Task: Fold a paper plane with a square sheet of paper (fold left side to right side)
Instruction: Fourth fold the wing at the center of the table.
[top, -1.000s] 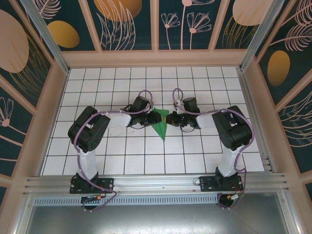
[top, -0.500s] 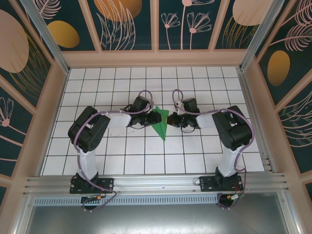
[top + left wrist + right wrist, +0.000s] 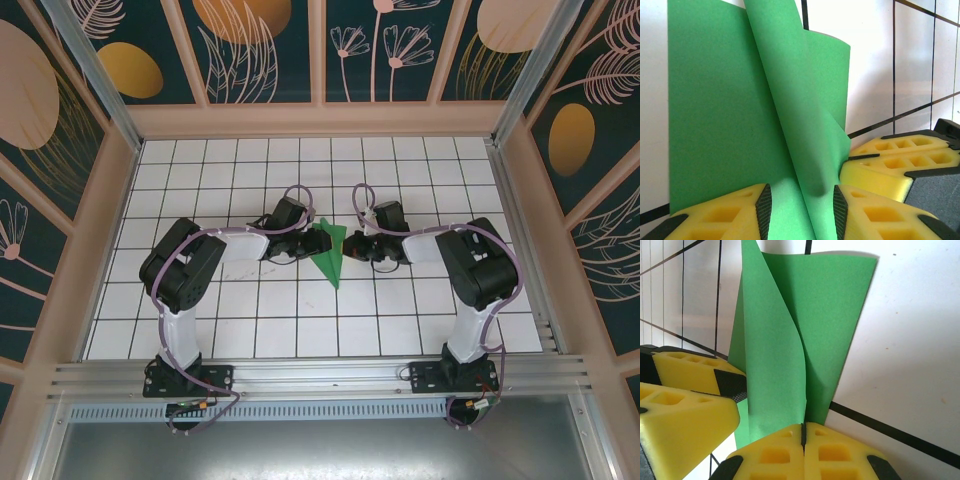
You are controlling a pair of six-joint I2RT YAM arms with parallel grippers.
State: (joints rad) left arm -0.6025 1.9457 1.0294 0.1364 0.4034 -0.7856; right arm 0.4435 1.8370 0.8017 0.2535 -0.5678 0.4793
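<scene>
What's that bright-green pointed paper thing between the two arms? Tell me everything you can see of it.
The bright-green pointed paper is thin, matte and unmarked, partly folded into a wedge. It lies on the white tiled table, tip toward the near edge, one flap curling upward. The right gripper is shut on that flap's edge; the left gripper stands open, its yellow foam fingers either side of the paper.

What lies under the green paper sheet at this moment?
Under the thin bright-green folded paper sheet is the white tiled table with black grid lines. One flap stands lifted off it; whatever lies beneath the flat layers is covered.
</scene>
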